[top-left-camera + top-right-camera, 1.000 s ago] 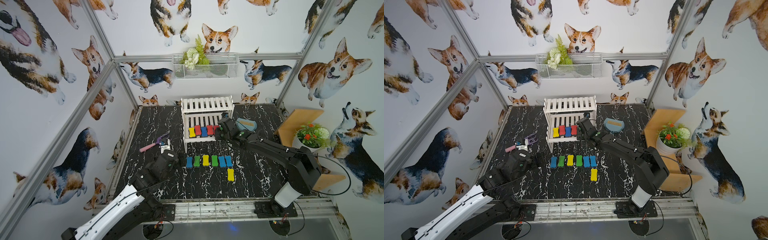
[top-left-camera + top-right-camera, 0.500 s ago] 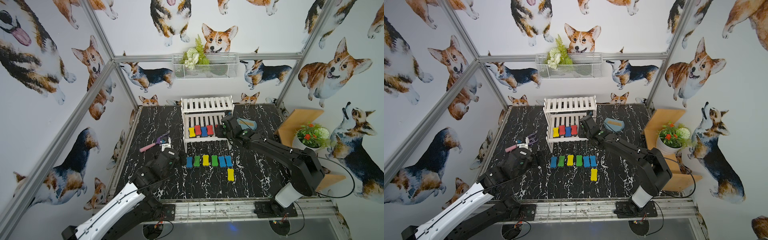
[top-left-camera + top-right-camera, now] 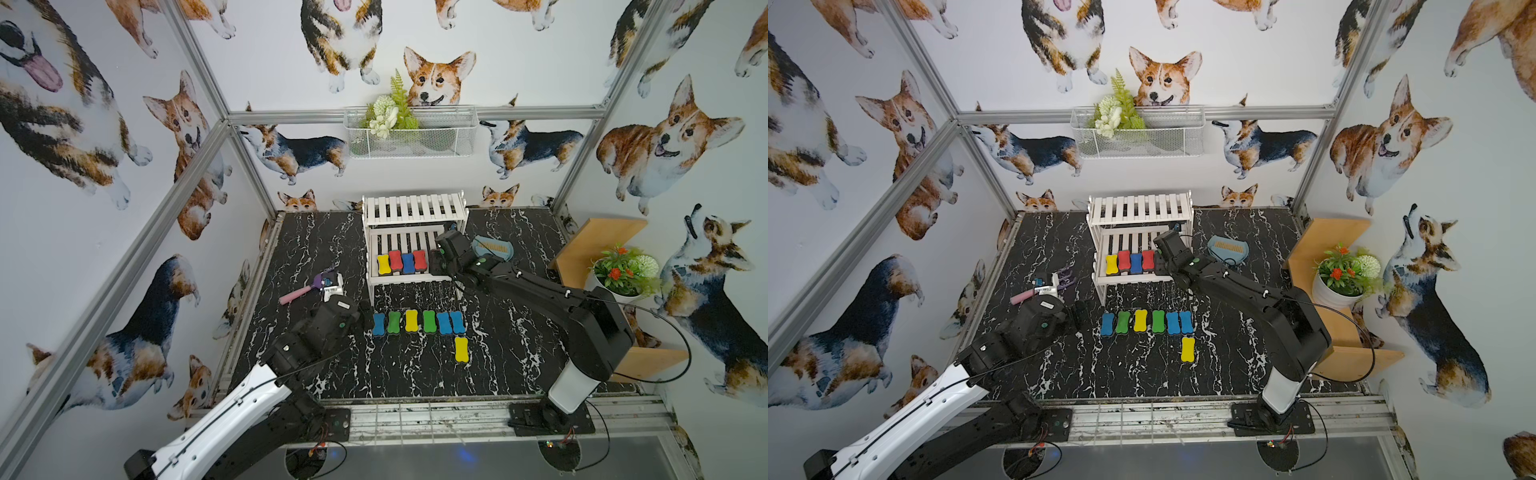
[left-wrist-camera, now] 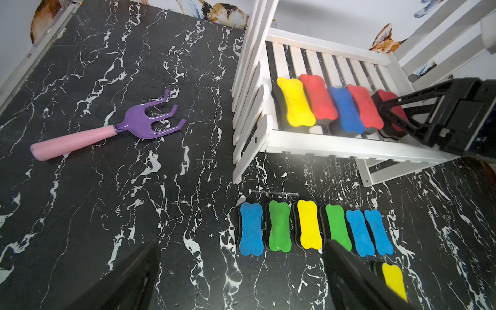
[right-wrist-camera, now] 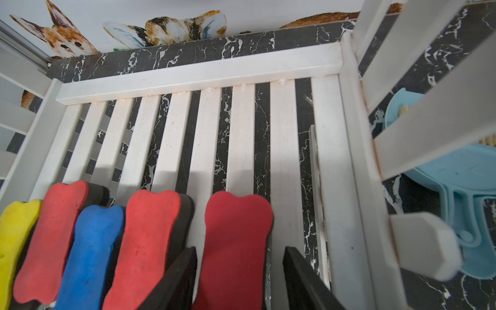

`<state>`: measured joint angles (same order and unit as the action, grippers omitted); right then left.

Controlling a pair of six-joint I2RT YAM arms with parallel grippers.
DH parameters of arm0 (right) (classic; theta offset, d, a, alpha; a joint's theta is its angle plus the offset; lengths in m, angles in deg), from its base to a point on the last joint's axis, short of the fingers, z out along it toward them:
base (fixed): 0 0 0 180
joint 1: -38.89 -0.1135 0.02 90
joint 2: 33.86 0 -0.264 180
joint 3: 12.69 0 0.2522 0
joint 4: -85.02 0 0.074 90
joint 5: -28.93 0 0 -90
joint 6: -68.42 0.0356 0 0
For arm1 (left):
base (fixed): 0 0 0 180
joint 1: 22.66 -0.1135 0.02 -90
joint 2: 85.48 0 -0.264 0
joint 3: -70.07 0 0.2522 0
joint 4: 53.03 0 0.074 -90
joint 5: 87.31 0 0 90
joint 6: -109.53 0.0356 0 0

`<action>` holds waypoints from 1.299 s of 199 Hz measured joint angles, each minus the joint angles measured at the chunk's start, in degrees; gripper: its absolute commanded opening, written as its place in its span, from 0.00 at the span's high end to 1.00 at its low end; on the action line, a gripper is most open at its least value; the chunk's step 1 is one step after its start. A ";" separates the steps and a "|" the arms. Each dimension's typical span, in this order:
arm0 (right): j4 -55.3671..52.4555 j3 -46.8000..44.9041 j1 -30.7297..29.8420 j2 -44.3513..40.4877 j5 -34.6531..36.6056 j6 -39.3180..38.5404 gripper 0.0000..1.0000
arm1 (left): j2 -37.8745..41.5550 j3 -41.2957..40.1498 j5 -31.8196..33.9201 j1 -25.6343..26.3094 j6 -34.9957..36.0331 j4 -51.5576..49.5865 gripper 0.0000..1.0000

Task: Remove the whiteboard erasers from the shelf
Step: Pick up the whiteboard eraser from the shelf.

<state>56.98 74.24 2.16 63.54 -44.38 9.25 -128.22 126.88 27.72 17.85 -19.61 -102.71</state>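
Nearest me on the black marbled counter (image 3: 316,249), my left gripper (image 3: 1081,314) hangs wide open beside seven bone-shaped foam whiteboard erasers (image 3: 429,321). Farther back, my right gripper (image 5: 239,249) straddles, jaws parted, the end red eraser (image 5: 237,220) of five on the lower tier of the white slatted shelf (image 3: 411,210).

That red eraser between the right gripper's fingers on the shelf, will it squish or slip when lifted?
The red eraser looks like foam, so probably light and squashy under the right gripper. Lying flat, it likely won't roll. Its matte top should resist slipping.
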 measured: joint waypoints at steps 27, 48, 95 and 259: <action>0.17 0.33 -0.02 0.76 0.61 -0.11 0.43 | 0.00 -0.04 0.00 0.00 0.00 0.02 0.01; 0.44 0.55 -0.09 1.20 1.18 -0.74 0.46 | 0.00 -0.28 0.00 0.00 0.00 0.04 0.01; -0.61 1.62 -0.13 1.36 1.31 -0.92 0.42 | 0.20 -0.70 -0.02 0.00 -0.02 0.04 0.01; -3.10 3.30 -0.31 2.10 2.51 -1.53 0.61 | 0.59 -3.04 -0.09 -0.07 -0.22 0.72 0.01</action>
<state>53.87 77.54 1.86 65.64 -41.87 7.72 -127.63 123.84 27.63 17.78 -19.83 -101.99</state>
